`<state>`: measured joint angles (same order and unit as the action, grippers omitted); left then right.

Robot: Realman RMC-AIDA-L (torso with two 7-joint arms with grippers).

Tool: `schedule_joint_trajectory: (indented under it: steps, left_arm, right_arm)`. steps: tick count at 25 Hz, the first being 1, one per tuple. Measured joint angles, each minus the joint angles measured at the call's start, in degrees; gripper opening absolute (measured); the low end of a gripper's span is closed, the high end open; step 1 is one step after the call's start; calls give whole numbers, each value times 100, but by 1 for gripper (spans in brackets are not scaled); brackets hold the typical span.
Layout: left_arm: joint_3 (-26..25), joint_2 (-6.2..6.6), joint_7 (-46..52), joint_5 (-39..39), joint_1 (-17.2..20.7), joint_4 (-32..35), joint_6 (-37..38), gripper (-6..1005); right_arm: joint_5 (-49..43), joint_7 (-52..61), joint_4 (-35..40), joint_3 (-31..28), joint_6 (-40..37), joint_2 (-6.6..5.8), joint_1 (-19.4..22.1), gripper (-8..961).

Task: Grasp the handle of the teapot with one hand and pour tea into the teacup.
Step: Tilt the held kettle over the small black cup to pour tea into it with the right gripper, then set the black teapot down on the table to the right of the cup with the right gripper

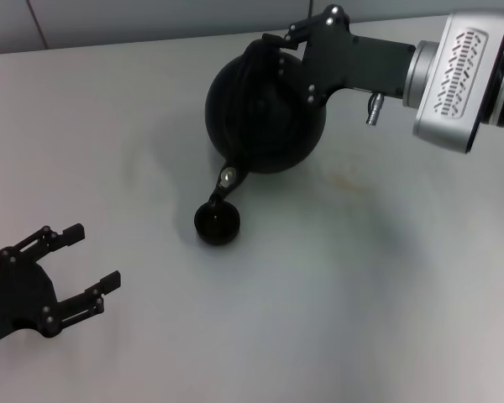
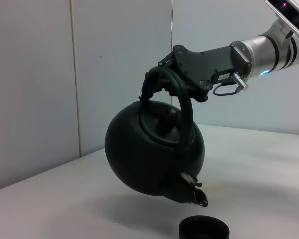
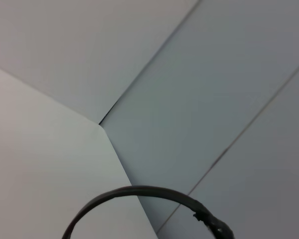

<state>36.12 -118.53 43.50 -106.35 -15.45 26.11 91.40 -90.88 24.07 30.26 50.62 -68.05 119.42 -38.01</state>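
The round matte-black teapot hangs in the air, tipped forward. Its short spout points down just above the small black teacup, which stands on the table. My right gripper is shut on the arched black handle, reaching in from the right. A curve of that handle shows in the right wrist view. My left gripper rests open near the table's front left, away from both.
The white table runs back to a pale panelled wall. A faint brownish stain lies on the table to the right of the teapot.
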Motion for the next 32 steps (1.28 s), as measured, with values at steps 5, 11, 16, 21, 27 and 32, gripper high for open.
schedule_joint_trajectory:
  steps: [5, 11, 16, 21, 27, 32]
  left_arm:
    - [0, 0, -6, 25, 19, -1, 2, 798]
    - [11, -2, -11, 27, 37, 0, 29, 797]
    - [31, -2, -33, 27, 49, -1, 43, 797]
    - [44, 4, -48, 26, 46, -1, 54, 797]
    - [44, 18, -36, 4, 22, 0, 59, 797]
    - [45, 24, -30, -6, 18, 20, 67, 796]
  right_arm:
    - [-123, 1019, 44, -5, 142, -33, 22, 69]
    - [-373, 2948, 269, -96, 474, -61, 197, 71]
    - [-298, 3331, 316, -445, 403, -46, 398, 70]
    - [139, 3401, 281, -582, 349, -32, 684, 70]
    - [214, 3428, 271, -587, 351, -10, 950, 70]
    - [347, 3441, 308, -595, 326, -8, 1173, 71]
